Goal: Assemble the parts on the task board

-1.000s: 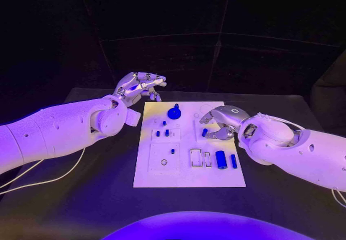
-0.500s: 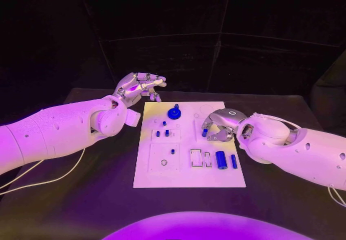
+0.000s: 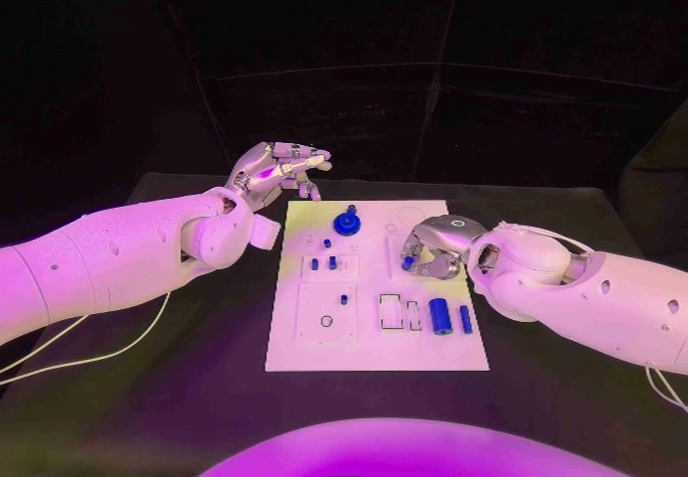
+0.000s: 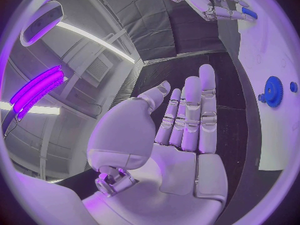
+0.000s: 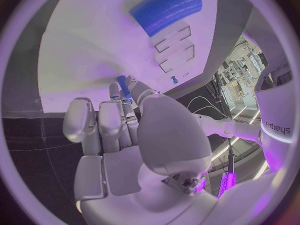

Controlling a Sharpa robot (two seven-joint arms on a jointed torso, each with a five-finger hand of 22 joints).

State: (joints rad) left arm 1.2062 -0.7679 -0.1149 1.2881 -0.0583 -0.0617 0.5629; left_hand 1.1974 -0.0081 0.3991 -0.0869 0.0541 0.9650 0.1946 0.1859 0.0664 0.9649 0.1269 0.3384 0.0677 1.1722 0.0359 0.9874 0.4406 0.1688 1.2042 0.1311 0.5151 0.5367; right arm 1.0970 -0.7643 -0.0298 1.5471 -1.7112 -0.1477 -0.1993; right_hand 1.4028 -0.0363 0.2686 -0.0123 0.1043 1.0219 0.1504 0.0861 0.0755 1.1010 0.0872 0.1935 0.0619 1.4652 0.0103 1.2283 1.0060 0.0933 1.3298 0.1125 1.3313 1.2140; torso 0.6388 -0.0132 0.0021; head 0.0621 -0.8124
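Board (image 3: pixel 376 353) first: the white task board lies lengthwise on the black table (image 3: pixel 172 397), its long axis running near to far, between the two arms. At its near right a thick blue cylinder (image 3: pixel 440 316) and a slimmer blue pin (image 3: pixel 464 319) lie flat side by side, both with their long axes pointing near to far, just right of two rectangular slots (image 3: pixel 390 312). Left of these a small blue peg (image 3: pixel 344 299) stands in the board, and farther on two more short pegs (image 3: pixel 323 264) stand close together. The right hand (image 3: pixel 434 247) is over the board's right middle, its fingers closed together on a small blue part (image 5: pixel 123 85), pinched at the fingertips; in the right wrist view this part's long axis points out from the fingertips toward the board. At the far end a blue gear (image 3: pixel 346 223) sits on the board. The left hand (image 3: pixel 279 168) is raised off the board's far left corner, fingers loosely apart and holding nothing.
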